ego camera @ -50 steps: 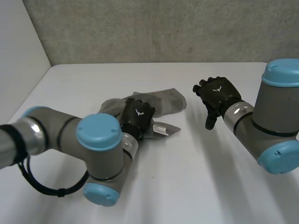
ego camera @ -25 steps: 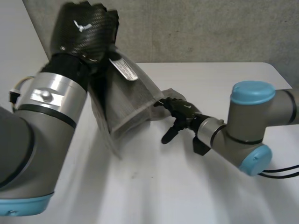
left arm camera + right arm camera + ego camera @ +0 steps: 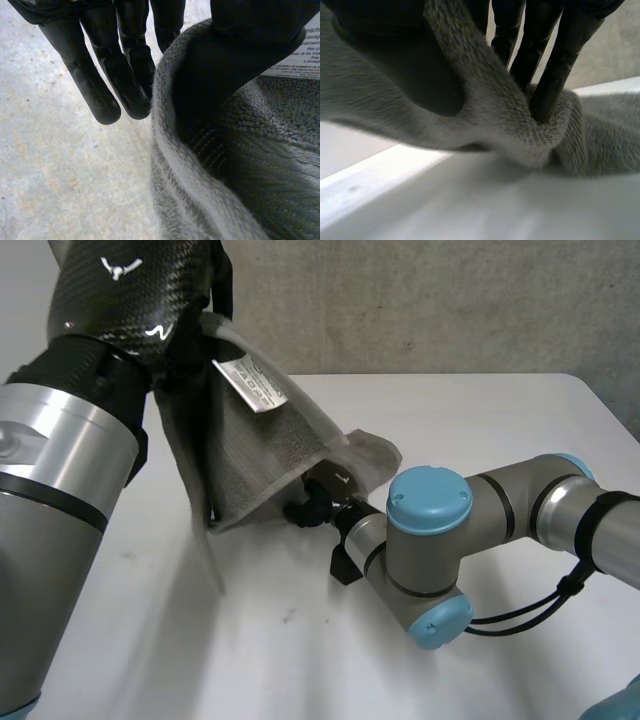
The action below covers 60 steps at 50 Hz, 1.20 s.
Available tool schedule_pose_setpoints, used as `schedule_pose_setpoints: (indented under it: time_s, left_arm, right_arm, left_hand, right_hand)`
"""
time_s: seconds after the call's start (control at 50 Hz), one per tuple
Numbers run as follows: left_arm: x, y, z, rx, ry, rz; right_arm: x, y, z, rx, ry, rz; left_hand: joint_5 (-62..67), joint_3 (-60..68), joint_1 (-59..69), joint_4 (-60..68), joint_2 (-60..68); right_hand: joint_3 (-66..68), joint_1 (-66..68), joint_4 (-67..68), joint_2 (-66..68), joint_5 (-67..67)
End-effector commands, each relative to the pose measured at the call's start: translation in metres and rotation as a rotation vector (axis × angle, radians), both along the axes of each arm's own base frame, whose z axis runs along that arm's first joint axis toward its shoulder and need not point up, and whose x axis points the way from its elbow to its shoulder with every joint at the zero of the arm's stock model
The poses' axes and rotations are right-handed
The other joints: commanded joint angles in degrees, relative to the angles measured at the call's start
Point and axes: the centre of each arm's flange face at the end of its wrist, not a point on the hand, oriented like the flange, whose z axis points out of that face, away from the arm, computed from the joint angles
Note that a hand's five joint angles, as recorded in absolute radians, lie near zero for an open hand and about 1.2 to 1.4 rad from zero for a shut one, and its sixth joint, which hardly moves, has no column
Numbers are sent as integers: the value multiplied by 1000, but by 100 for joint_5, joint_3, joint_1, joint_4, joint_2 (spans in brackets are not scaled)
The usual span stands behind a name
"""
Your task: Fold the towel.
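**user1:** Hoisted the towel (image 3: 262, 455) a bit higher than half a second back, with the left hand (image 3: 135, 295) clamped on its top edge, thumb against fingers. Slid the right arm (image 3: 470, 515) further in, too.

**user2:** Yep. Right hand (image 3: 322, 502) pinching the towel's lower edge, close to the white table (image 3: 500, 430). Label (image 3: 250, 382) dangling near the top. Grey concrete wall (image 3: 450, 300) behind, white wall (image 3: 18, 310) off to the left. Left arm (image 3: 50, 500) huge up front, covering the table's left side.
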Motion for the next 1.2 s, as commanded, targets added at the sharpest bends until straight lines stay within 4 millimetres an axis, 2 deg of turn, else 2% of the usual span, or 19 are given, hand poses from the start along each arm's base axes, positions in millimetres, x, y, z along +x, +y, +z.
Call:
schedule_pose_setpoints:
  time_s: [0.02, 0.06, 0.08, 0.12, 0.16, 0.18, 0.28, 0.34, 0.38, 0.46, 0.56, 0.6, 0.74, 0.78, 0.8, 0.82, 0.88, 1.06, 1.2]
  left_arm:
    - [14, -9, 10, -29, 26, 53]
    - [27, -24, 10, -26, 25, 118]
    - [27, -24, 10, -26, 25, 119]
    - [37, -36, 0, -2, 13, 161]
    - [38, -38, -4, 9, 10, 160]
    - [38, -38, -4, 9, 9, 160]
    - [36, -43, -25, 75, 0, 101]
    - [35, -47, -35, 109, -4, 94]
    - [31, -60, -70, 221, -24, 91]
    - [26, -69, -104, 325, -36, 85]
    - [17, -82, -160, 453, -78, 83]
    - [12, -92, -193, 499, -102, 88]
    - [7, -115, -232, 488, -102, 100]
    - [6, -118, -236, 484, -99, 97]
    - [5, -120, -237, 480, -99, 91]
    - [4, -118, -238, 483, -106, 76]
    - [4, -117, -237, 484, -108, 62]
    - [9, -98, -195, 348, -203, 39]
    - [19, -66, -173, 229, -352, 39]
  right_arm:
    - [-23, -28, 37, -98, -1, -103]
    - [-62, -60, 75, -215, 31, -204]
    - [-62, -60, 75, -215, 31, -205]
    - [-95, -78, 120, -373, 91, -272]
    - [-106, -81, 141, -451, 123, -290]
    - [-106, -81, 141, -452, 123, -290]
    - [-111, -52, 209, -649, 225, -187]
    - [-116, -44, 224, -615, 253, -155]
    - [-114, -45, 219, -571, 284, -129]
    - [-105, -53, 192, -469, 373, -71]
    - [-97, -64, 140, -390, 576, 14]
    - [-91, -75, 104, -371, 666, 53]
    - [-90, -95, 37, -286, 789, 40]
    - [-89, -96, 26, -272, 805, 37]
    - [-88, -95, 21, -267, 814, 36]
    - [-87, -94, 22, -266, 815, 30]
    - [-85, -91, 28, -273, 800, 26]
    - [-98, -62, 117, -413, 631, -61]
    - [-111, -41, 138, -443, 621, -79]
  left_hand:
    - [1110, 1038, 1192, 1026, 1027]
    - [1110, 1038, 1192, 1026, 1027]
    - [1110, 1038, 1192, 1026, 1027]
    - [1110, 1038, 1192, 1026, 1027]
    - [1110, 1038, 1192, 1026, 1027]
    - [1110, 1038, 1192, 1026, 1027]
    - [1110, 1038, 1192, 1026, 1027]
    - [1110, 1038, 1192, 1026, 1027]
    - [1110, 1038, 1192, 1026, 1027]
    - [1110, 1038, 1192, 1026, 1027]
    - [1110, 1038, 1192, 1026, 1027]
    - [1110, 1038, 1192, 1026, 1027]
    - [879, 807, 961, 795, 796]
    - [-435, -508, -353, -519, -518]
    - [-2084, -2156, -2002, -2168, -2167]
    - [-3483, -3555, -3401, -3566, -3565]
    - [-4002, -4074, -3919, -4085, -4084]
    - [-5078, -5150, -4996, -5162, -5161]
    - [-5448, -5520, -5366, -5531, -5531]
  right_hand:
    - [1631, 2458, 1606, 1530, 1787]
    - [1631, 2458, 1606, 1530, 1787]
    - [1631, 2458, 1606, 1530, 1787]
    - [1631, 2458, 1606, 1530, 1787]
    - [1631, 2458, 1606, 1530, 1787]
    - [1631, 2458, 1606, 1530, 1787]
    - [1631, 2458, 1606, 1530, 1787]
    - [1631, 2458, 1606, 1530, 1787]
    - [1631, 2458, 1606, 1530, 1787]
    - [1631, 2458, 1606, 1530, 1787]
    - [1631, 2458, 1606, 1530, 1787]
    - [1631, 2458, 1606, 1530, 1787]
    - [1631, 2458, 1606, 1530, 1787]
    - [729, 1555, 704, 628, 885]
    - [-2535, -1709, -2560, -2636, -2380]
    - [-4983, -4156, -5007, -5083, -4827]
    - [-5243, -4416, -5268, -5344, -5087]
    - [-5310, -4483, -5335, -5411, -5154]
    - [-5310, -4483, -5335, -5411, -5154]
